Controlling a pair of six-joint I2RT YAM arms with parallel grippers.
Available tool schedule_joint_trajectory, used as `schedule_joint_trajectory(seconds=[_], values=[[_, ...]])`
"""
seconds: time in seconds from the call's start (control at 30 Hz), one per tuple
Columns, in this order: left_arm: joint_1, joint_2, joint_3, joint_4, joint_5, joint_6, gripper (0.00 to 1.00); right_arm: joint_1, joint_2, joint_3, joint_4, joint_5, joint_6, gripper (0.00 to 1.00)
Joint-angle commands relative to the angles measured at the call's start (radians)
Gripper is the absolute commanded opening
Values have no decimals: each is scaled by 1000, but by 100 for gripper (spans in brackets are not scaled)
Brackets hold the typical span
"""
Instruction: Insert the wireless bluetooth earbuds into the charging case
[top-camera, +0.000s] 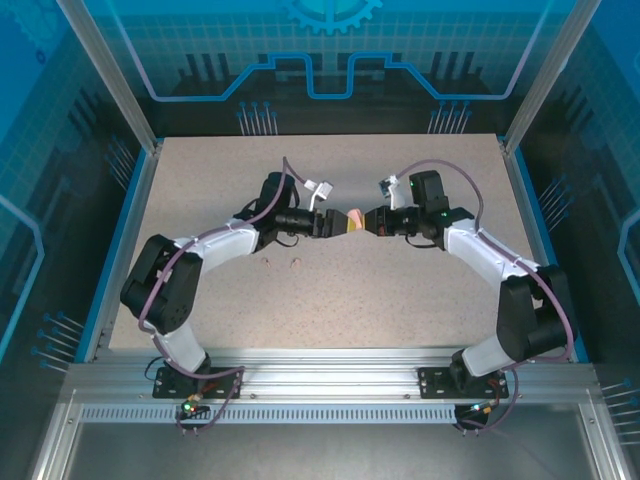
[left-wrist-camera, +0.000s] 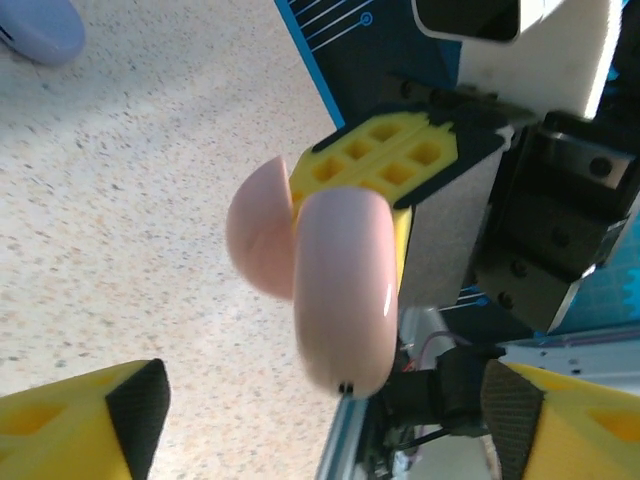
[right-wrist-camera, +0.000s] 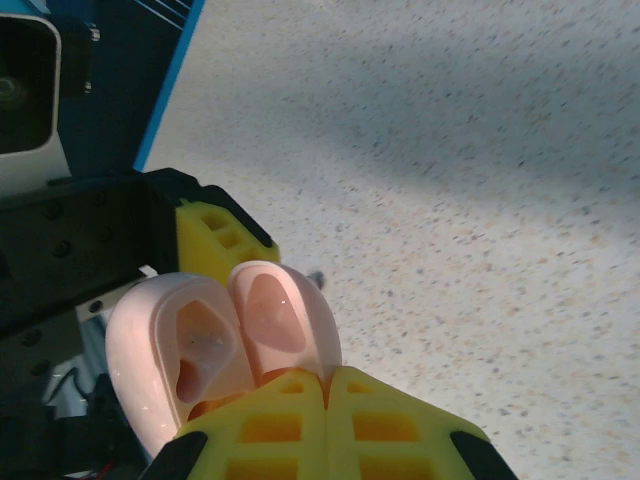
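A pale pink charging case (top-camera: 351, 220) hangs open above the middle of the table, between the two grippers. My right gripper (right-wrist-camera: 327, 385) is shut on its hinge end. The case (right-wrist-camera: 225, 340) shows two moulded wells that look empty. My left gripper (left-wrist-camera: 325, 410) stands open, one yellow finger (left-wrist-camera: 80, 425) on each side below the case (left-wrist-camera: 340, 290), not touching it. From above, the left gripper (top-camera: 333, 223) and the right gripper (top-camera: 366, 221) face each other. Two tiny pinkish earbuds (top-camera: 295, 263) lie on the table near the left forearm.
A light purple cable of the left arm shows above the speckled table (top-camera: 400, 300), close to the left wrist camera. Blue rails and transparent walls (top-camera: 140, 200) border the table on the sides and the back.
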Motion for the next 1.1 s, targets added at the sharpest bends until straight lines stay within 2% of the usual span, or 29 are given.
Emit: schedule_joint_trajectory(seconds=[0.0, 0.17, 0.33, 0.43, 0.77, 1.07], values=[[32, -12, 97, -236, 23, 163, 90, 15, 35, 61, -163, 94, -155, 0], [33, 61, 250, -565, 54, 377, 93, 44, 58, 106, -214, 135, -287, 0], [32, 128, 322, -718, 89, 477, 92, 69, 83, 154, -254, 110, -390, 0], [33, 160, 356, -789, 117, 519, 87, 73, 95, 169, -269, 90, -422, 0], [32, 188, 369, -771, 162, 506, 70, 93, 121, 182, -277, 80, -429, 0], [22, 202, 375, -733, 168, 479, 60, 100, 121, 201, -300, 69, -441, 0]])
